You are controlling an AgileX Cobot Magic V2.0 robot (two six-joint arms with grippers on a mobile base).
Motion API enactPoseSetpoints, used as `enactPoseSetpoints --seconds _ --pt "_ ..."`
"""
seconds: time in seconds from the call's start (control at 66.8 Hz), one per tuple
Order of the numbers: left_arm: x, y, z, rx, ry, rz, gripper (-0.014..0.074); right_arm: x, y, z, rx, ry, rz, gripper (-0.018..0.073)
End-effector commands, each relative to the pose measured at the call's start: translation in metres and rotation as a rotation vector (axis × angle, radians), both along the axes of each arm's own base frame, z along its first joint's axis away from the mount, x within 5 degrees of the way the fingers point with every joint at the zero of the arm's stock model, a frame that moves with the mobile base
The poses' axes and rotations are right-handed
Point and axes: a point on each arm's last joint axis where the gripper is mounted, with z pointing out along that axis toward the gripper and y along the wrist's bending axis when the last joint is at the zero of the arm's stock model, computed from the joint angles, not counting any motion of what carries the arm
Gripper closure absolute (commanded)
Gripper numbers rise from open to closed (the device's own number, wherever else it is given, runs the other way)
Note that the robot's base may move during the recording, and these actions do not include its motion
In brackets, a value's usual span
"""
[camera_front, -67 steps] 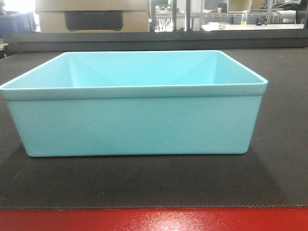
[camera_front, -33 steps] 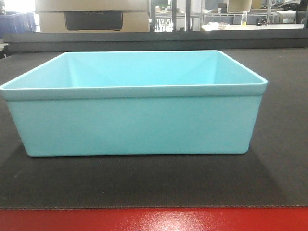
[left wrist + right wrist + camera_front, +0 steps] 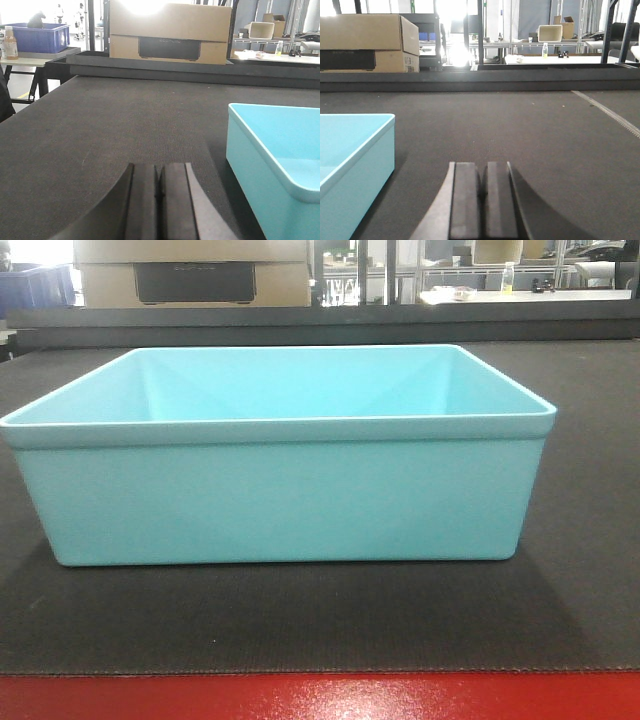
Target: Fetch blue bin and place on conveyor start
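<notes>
blue bin (image 3: 280,500) sits on conveyor start (image 3: 300,625), between left end effector (image 3: 159,200) and right end effector (image 3: 484,200), both pressed together.

A large brown cardboard box (image 3: 170,32) with a black panel stands beyond the belt. To its left, a dark royal-blue plastic crate (image 3: 39,37) rests on a side bench (image 3: 37,54). Bright window light (image 3: 451,25) washes out the rear; white tables (image 3: 555,58) stand far right.
</notes>
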Motion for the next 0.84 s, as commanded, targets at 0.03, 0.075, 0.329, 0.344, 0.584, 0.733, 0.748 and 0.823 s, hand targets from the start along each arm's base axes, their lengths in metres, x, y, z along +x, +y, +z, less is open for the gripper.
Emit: enactPoseSetpoints --seconds 0.03,0.075,0.329,0.344,0.584,0.733,0.748,0.823 --pt "-0.0007 0.0001 0.0028 -0.001 -0.026 0.003 0.0707 -0.0006 -0.0005 0.0027 -0.006 -0.031 -0.008 0.0721" --pt "-0.0007 0.0001 0.0028 -0.001 -0.026 0.003 0.0707 -0.0006 -0.0005 0.0027 -0.006 -0.031 -0.008 0.0721" --pt "-0.0007 0.0001 0.0028 -0.001 -0.026 0.003 0.0707 -0.0006 -0.0005 0.0027 -0.006 -0.031 -0.008 0.0721" --pt "-0.0007 0.0001 0.0028 -0.001 -0.026 0.003 0.0707 -0.0006 -0.0005 0.0027 -0.006 -0.031 -0.008 0.0721" --pt "-0.0007 0.0001 0.0028 -0.001 -0.026 0.003 0.0707 -0.0006 -0.0005 0.0027 -0.006 -0.031 -0.008 0.0721" --pt "-0.0007 0.0001 0.0028 -0.001 -0.026 0.003 0.0707 -0.0006 -0.0005 0.0027 -0.006 -0.031 -0.008 0.0721" --pt "-0.0007 0.0001 0.0028 -0.001 -0.026 0.003 0.0707 -0.0006 -0.0005 0.0027 -0.006 -0.031 -0.008 0.0721" --pt "-0.0007 0.0001 0.0028 -0.001 -0.026 0.003 0.0707 -0.0006 -0.0005 0.0027 -0.006 -0.031 -0.008 0.0721"
